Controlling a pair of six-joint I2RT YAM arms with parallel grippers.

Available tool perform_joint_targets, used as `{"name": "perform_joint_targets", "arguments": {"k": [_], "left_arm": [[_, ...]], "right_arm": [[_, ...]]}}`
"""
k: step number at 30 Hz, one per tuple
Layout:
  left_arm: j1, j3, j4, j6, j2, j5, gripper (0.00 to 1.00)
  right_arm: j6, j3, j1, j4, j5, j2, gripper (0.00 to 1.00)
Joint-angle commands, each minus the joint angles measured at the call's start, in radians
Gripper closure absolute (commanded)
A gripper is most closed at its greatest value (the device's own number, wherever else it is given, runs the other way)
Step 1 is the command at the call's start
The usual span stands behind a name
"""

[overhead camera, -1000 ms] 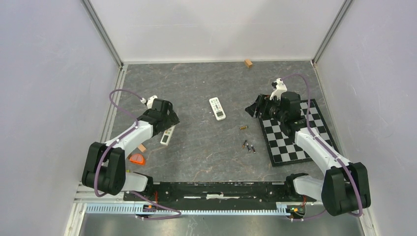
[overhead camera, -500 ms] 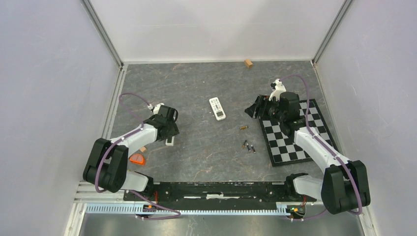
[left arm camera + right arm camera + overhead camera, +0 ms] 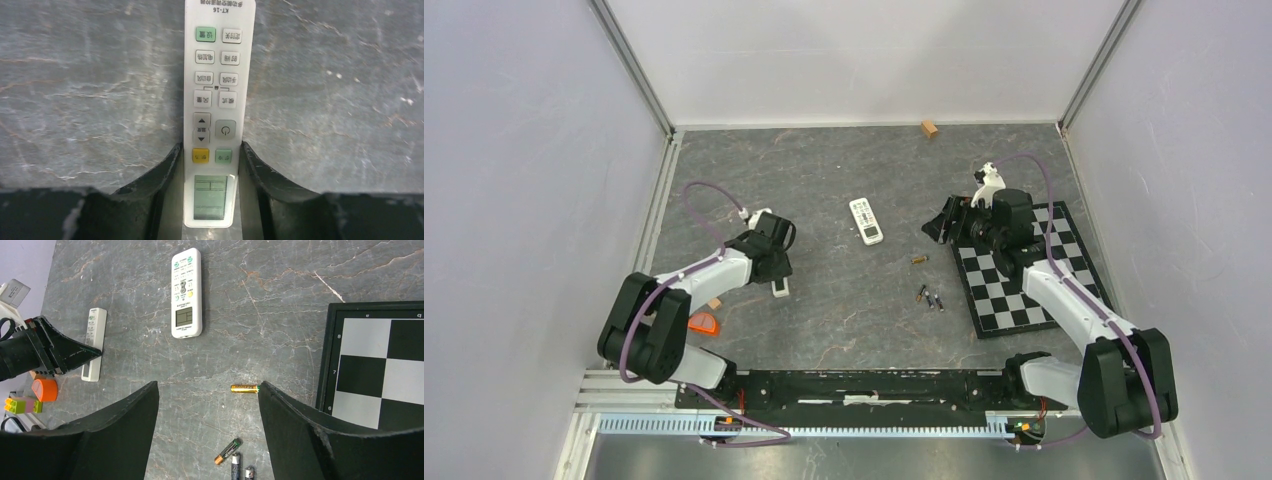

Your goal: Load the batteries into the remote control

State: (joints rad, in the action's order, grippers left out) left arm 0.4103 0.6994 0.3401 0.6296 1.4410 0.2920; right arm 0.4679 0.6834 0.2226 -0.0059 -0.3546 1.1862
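The remote control (image 3: 215, 100), slim and white, lies face up on the grey table with its coloured buttons and small display showing. My left gripper (image 3: 210, 150) straddles its display end, both fingers pressed against its long edges. From above, only the remote control's (image 3: 779, 288) near tip shows under the left gripper (image 3: 776, 268). A gold battery (image 3: 244, 388) lies near the chessboard, and three more batteries (image 3: 227, 451) lie closer to me. My right gripper (image 3: 207, 385) hovers open above them, holding nothing.
A shorter, wider white remote (image 3: 865, 221) lies mid-table. A chessboard (image 3: 1024, 270) fills the right side under the right arm. An orange piece (image 3: 703, 323) and a small block (image 3: 714, 301) sit near the left arm. A wooden block (image 3: 930, 128) lies by the back wall.
The left gripper swung right and down over the slim remote and closed from wide open onto its sides. The right arm stayed still.
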Motion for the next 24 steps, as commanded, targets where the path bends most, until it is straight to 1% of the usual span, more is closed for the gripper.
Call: {"name": "perform_joint_targets", "arguments": {"k": [1, 2, 4, 7, 8, 9, 10, 11, 14, 15, 17, 21, 24], "left_arm": [[0.01, 0.052, -0.016, -0.047, -0.059, -0.202, 0.89], [0.01, 0.067, -0.032, -0.057, -0.072, -0.298, 0.93], [0.01, 0.09, -0.083, -0.066, -0.095, -0.512, 0.97], [0.011, 0.124, -0.188, -0.043, -0.113, -0.825, 0.98], [0.012, 0.127, -0.225, -0.013, -0.119, -0.888, 0.98], [0.012, 0.131, -0.266, 0.014, -0.128, -0.956, 0.98], [0.012, 0.133, -0.301, 0.056, -0.133, -0.992, 0.98], [0.012, 0.134, -0.332, 0.101, -0.141, -1.013, 0.98], [0.012, 0.124, -0.476, 0.247, -0.15, -1.093, 0.98], [0.013, 0.119, -0.511, 0.287, -0.152, -1.114, 0.98], [0.014, 0.102, -0.61, 0.374, -0.158, -1.148, 0.98], [0.02, 0.054, -0.802, 0.552, -0.165, -1.189, 0.98], [0.024, 0.033, -0.888, 0.633, -0.159, -1.204, 0.98]], "right_arm": [[0.003, -0.017, 0.012, 0.033, -0.021, -0.029, 0.23], [0.005, -0.019, 0.02, 0.044, -0.035, -0.029, 0.22], [0.022, -0.026, 0.047, 0.096, -0.091, -0.028, 0.21], [0.09, -0.038, 0.117, 0.191, -0.156, -0.018, 0.16], [0.121, -0.036, 0.144, 0.221, -0.163, -0.015, 0.14], [0.156, -0.035, 0.176, 0.249, -0.165, -0.01, 0.09], [0.209, -0.042, 0.204, 0.287, -0.167, -0.009, 0.05], [0.281, -0.059, 0.225, 0.361, -0.175, -0.01, 0.02], [0.527, -0.143, 0.268, 0.651, -0.173, -0.012, 0.02], [0.591, -0.159, 0.275, 0.717, -0.158, -0.009, 0.02], [0.655, -0.16, 0.286, 0.766, -0.134, 0.004, 0.02], [0.73, -0.134, 0.305, 0.813, -0.124, 0.048, 0.02], [0.786, -0.124, 0.328, 0.902, -0.125, 0.087, 0.02]]}}
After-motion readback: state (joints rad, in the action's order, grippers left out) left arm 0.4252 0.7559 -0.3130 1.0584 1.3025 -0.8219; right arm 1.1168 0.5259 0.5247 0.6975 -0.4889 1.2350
